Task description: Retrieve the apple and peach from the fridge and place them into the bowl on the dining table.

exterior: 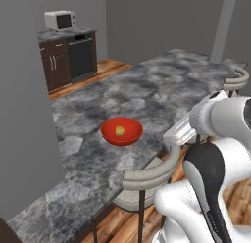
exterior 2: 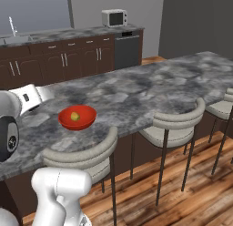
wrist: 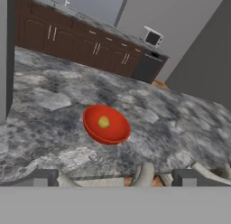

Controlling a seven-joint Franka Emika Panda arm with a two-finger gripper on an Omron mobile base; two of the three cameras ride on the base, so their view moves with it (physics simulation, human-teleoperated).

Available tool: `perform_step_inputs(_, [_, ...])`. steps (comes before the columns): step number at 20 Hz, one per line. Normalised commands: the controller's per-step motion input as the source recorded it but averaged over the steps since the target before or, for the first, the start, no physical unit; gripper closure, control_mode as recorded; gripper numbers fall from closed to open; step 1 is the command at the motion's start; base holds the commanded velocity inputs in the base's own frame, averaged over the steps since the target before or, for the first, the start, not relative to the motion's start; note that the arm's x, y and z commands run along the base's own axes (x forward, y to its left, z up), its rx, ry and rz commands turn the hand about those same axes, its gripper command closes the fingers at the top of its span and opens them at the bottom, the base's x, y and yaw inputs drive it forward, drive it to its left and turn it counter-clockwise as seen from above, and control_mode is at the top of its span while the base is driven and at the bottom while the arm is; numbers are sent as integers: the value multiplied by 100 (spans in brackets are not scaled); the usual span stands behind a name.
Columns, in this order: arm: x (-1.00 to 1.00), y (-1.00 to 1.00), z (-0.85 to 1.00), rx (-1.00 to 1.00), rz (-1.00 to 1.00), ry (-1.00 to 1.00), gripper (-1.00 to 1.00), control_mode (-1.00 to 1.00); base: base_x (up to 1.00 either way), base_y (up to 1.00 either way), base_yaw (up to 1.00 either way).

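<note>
Hand view first: the red-orange bowl (wrist: 106, 124) sits on the mottled grey stone top of the dining table (wrist: 180, 128), with one small yellowish-green fruit (wrist: 104, 123) resting inside it, roughly in the middle. I honestly can't tell from the color whether that's the apple or the peach. The two dark finger tips (wrist: 39, 178) poke up at the bottom of the frame, spread far apart with nothing between them, so the gripper (wrist: 115, 179) is wide open and empty. It's pulled back from the bowl, out near the table's edge where the curved chair backs are.

In the left base view the bowl (exterior: 121, 131) is near the table's near edge, the fruit (exterior: 120, 131) a pale yellow dot in it. A grey-backed stool (exterior: 149, 176) is tucked just beside the table below the bowl, and the white arm (exterior: 215, 139) bends in from the lower right (the hand end is hard to make out here).

The right base view shows the bowl (exterior 2: 77, 117) and fruit (exterior 2: 75, 115) toward the left end of the table (exterior 2: 150, 90), with stools (exterior 2: 175, 125) lined up along the front edge over a wood floor (exterior 2: 182, 197). Behind the table runs a row of dark brown cabinets (exterior 2: 59, 61) with a dishwasher (exterior 2: 127, 49) and a white microwave (exterior 2: 113, 17) on top.
</note>
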Motion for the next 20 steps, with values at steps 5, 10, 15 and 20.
perform_step_inputs(5, [-68,-19,0,0,0,-4,-100,-100,0,0,0])
perform_step_inputs(10, [-44,-16,-18,1,3,-1,-100,-100,0,0,0])
perform_step_inputs(15, [-20,-20,-13,1,0,-3,-100,100,-4,-5,0])
perform_step_inputs(20, [0,0,0,0,0,0,-100,100,-17,-11,1])
